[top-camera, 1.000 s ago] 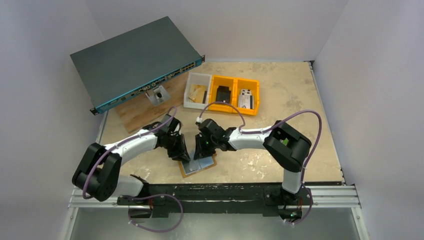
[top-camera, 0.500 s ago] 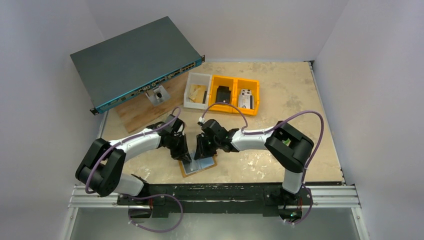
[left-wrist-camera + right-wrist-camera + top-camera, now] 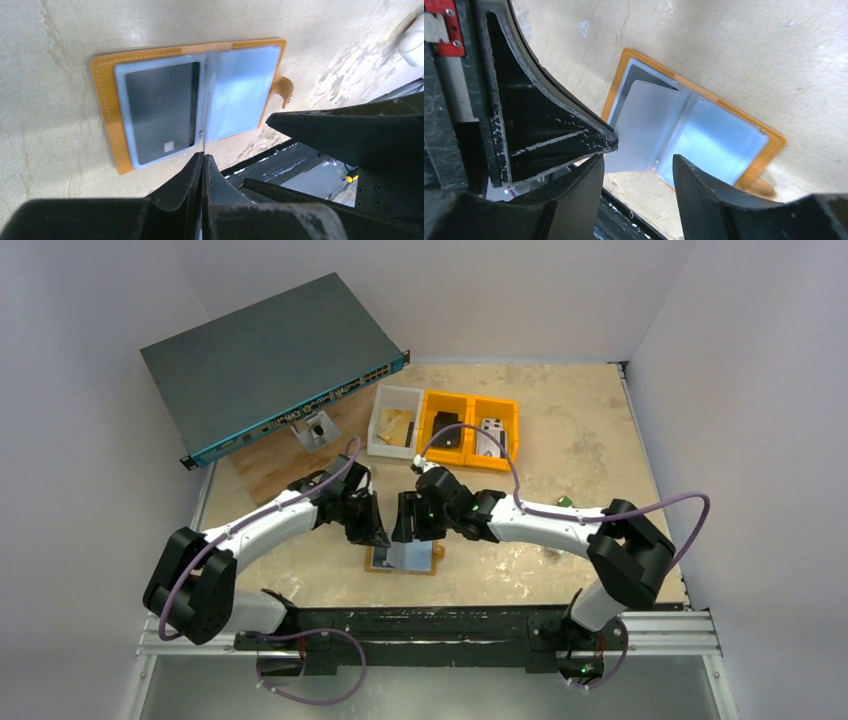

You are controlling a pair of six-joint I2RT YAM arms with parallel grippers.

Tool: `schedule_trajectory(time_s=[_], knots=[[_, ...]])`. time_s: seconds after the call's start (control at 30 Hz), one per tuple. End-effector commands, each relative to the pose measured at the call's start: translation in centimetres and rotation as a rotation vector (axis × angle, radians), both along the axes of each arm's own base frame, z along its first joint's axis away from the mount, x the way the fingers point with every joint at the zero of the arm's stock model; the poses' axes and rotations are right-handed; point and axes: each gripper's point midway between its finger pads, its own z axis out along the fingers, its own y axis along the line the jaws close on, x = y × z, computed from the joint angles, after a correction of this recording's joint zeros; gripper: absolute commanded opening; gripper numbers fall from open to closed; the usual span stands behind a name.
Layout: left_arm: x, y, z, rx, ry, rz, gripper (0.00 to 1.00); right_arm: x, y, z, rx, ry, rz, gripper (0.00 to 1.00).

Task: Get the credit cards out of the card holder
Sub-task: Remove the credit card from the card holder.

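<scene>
The card holder (image 3: 405, 558) lies open on the table near the front edge, tan-orange outside (image 3: 107, 110) and pale blue-grey inside (image 3: 724, 135). A dark credit card (image 3: 160, 110) sits in its left clear pocket. My left gripper (image 3: 203, 156) is shut on the edge of a loose plastic sleeve page (image 3: 649, 130) and holds it raised off the holder. My right gripper (image 3: 638, 165) hovers open just beside it, nothing between its fingers. In the top view the left gripper (image 3: 380, 537) and right gripper (image 3: 408, 530) meet nose to nose over the holder. The snap tab (image 3: 285, 90) sticks out at one side.
A dark network switch (image 3: 270, 360) rests on a wooden board (image 3: 290, 455) at the back left. A white bin (image 3: 395, 420) and orange bins (image 3: 470, 430) with small parts stand behind the grippers. A small green object (image 3: 565, 502) lies to the right. The table's front edge runs just below the holder.
My right gripper has opened and has risen. My left gripper has shut on the sleeve page. The card holder has turned square to the table edge.
</scene>
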Motion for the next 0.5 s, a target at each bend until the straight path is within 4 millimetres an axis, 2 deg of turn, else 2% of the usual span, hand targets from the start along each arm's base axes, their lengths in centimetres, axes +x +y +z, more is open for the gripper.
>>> schedule_trajectory(time_s=[0.0,0.07,0.23,0.47], knots=[[0.6,-2.0,2.1,-0.055,-0.048,-0.069,0.00,2.0,-1.9,1.5,-0.032,-0.060,-0.097,0.53],[0.7,-2.7,2.2,-0.060,-0.047,-0.081,0.00,2.4,-2.7,1.2,-0.044,-0.064,-0.126,0.53],[1.0,-4.4,2.6,-0.080,-0.049,-0.100,0.10,2.8,-4.7,1.0,-0.080,-0.079,-0.179,0.53],[1.3,-7.1,1.7,-0.100,-0.016,-0.144,0.19,3.1,-7.4,0.8,-0.104,-0.086,-0.262,0.54]])
